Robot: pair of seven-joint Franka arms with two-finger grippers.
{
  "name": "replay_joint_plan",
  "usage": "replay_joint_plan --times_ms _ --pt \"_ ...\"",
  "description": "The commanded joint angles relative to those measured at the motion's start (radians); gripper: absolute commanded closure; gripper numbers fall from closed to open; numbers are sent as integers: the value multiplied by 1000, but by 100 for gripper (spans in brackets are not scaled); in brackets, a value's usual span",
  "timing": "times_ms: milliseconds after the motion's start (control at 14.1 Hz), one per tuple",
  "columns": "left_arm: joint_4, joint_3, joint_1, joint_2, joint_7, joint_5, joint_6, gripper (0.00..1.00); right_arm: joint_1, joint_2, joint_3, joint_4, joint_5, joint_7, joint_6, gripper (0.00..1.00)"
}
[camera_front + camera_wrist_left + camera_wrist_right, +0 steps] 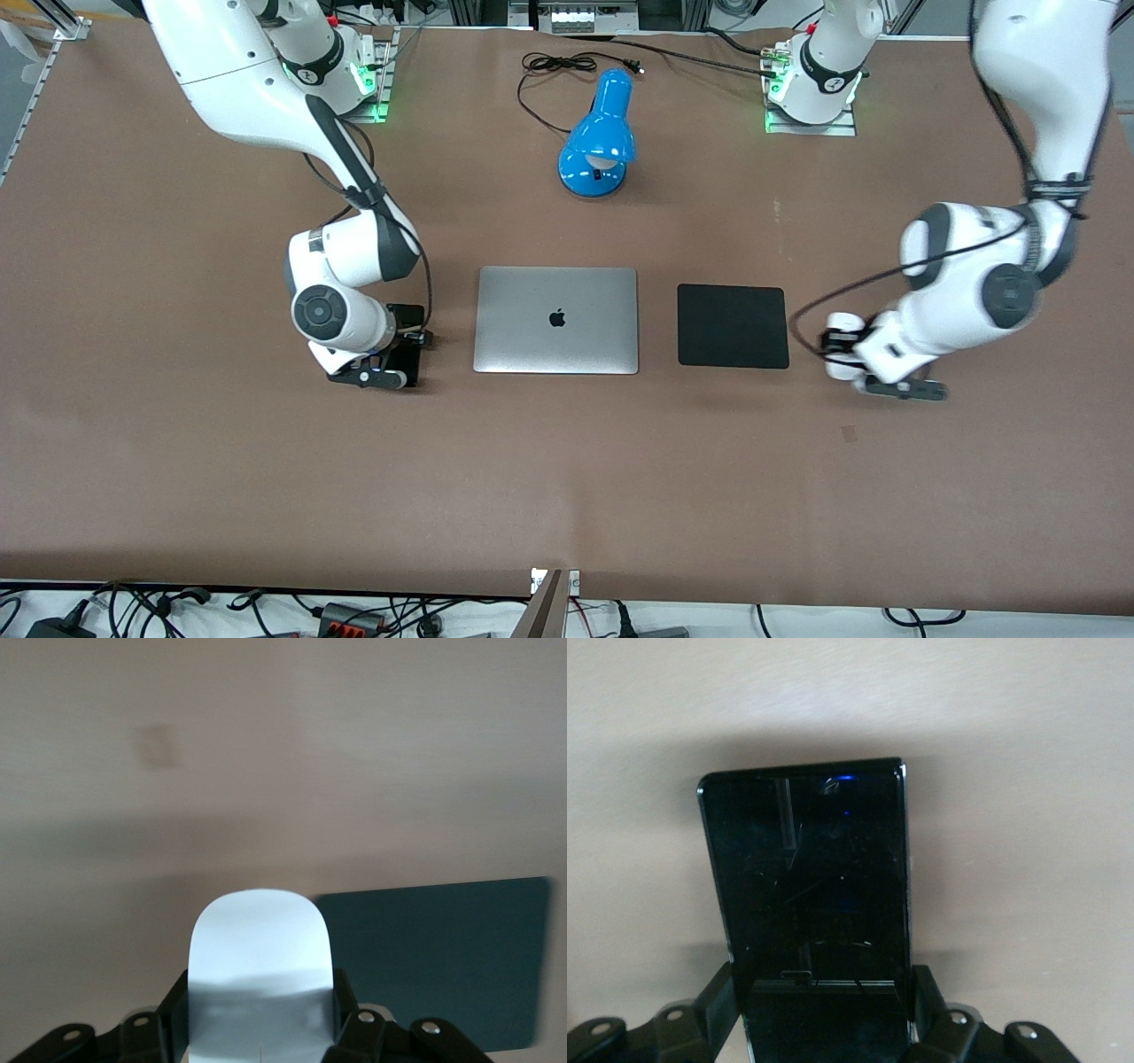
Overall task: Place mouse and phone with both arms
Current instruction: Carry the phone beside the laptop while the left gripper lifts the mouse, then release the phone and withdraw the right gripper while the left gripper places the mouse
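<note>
Left gripper (261, 1036): I see its fingers (354, 1032) clamped on the mouse (260, 966), over bare bench (567, 461) just beside the mouse pad (733, 325).
Right gripper (819, 1028): fingers (713, 1005) closed on the phone (806, 886) (glossy face up), low beside the laptop (556, 320).
Clutter: blue lamp (599, 133) and its cord (554, 75) lie farther from the front camera than the laptop.

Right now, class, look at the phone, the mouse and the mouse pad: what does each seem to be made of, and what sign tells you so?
phone: probably glass-faced, glossy; it mirrors light and shows fine scratches. Held in the right hand.
mouse: likely smooth white plastic with a soft sheen. Held in the left hand.
mouse pad: matte black, no glare; perhaps fabric or rubber, which the look leaves open.
</note>
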Motion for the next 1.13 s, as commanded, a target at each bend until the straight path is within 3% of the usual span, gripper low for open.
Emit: replay_joint_plan --times_ms 0,71,142,212,283,425,566,850,991,1062 --pt "11 -1 -101 48 -154 32 -1 67 43 0 -8 20 -25 -15 -10 75" --pt "-6 -3 -127 61 -186 64 37 67 53 0 -8 20 -48 -15 -10 75" --pt "-44 -3 -137 68 -220 76 83 67 61 2 -8 18 -64 -18 -10 67" --pt "-82 -3 -149 68 -249 78 153 67 59 5 -8 20 -53 -9 -10 13" --pt "-119 -1 -178 66 -291 80 201 67 55 5 -8 18 -53 -3 -10 0" --pt "-149 0 -195 66 -325 80 230 67 41 -7 -18 26 -50 47 -13 0" --pt "-155 2 -195 68 -325 80 238 67 -28 -82 -20 53 -50 46 -60 0" --pt "-156 2 -195 100 -329 80 247 63 -146 -204 -21 171 -52 43 -313 0" --pt "-156 3 -193 100 -329 80 247 31 -200 -236 -20 224 -50 35 -391 0" --pt "-156 5 -193 100 -329 80 247 2 -230 -260 -20 236 -50 6 -430 0"
